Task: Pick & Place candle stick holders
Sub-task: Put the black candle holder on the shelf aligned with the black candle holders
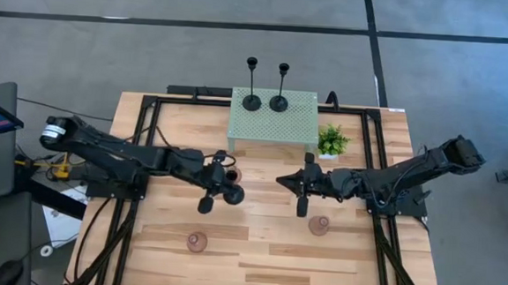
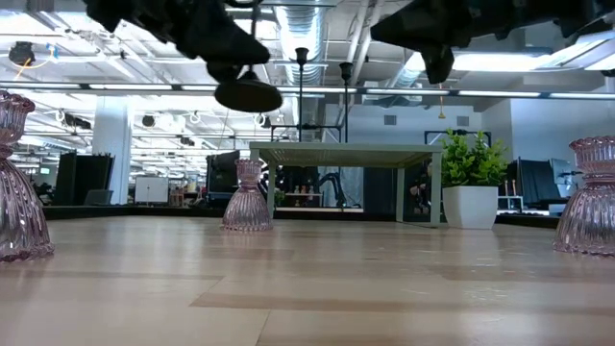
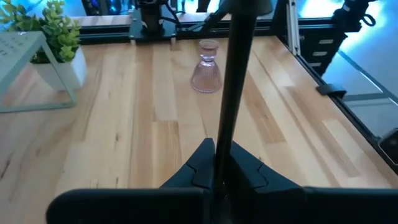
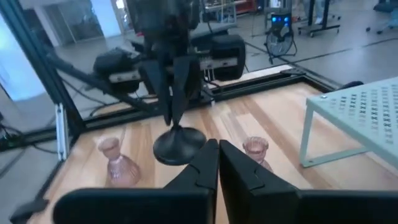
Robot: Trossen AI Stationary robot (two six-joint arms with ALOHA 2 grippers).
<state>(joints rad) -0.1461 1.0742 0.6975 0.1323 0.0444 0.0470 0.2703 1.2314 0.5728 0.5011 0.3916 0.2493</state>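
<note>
My left gripper hangs over the table's middle, shut on a slim black candle stick holder. My right gripper faces it from the right, shut on nothing and clear of the table. Two more black holders stand on their round bases on the pale green mesh stand. Pink bulb-shaped holders stand on the wood at near left, near right and under my left gripper. My left gripper pinches the black holder's thin stem between its two fingers, above the round base. The fingers come nearly level from the table's left and lie across the stem. The holder hangs roughly upright, base down and a little tilted, lifted clear of the table.
A small potted plant stands right of the mesh stand. A black frame runs along the table's sides. Bare wood lies between the two near pink holders.
</note>
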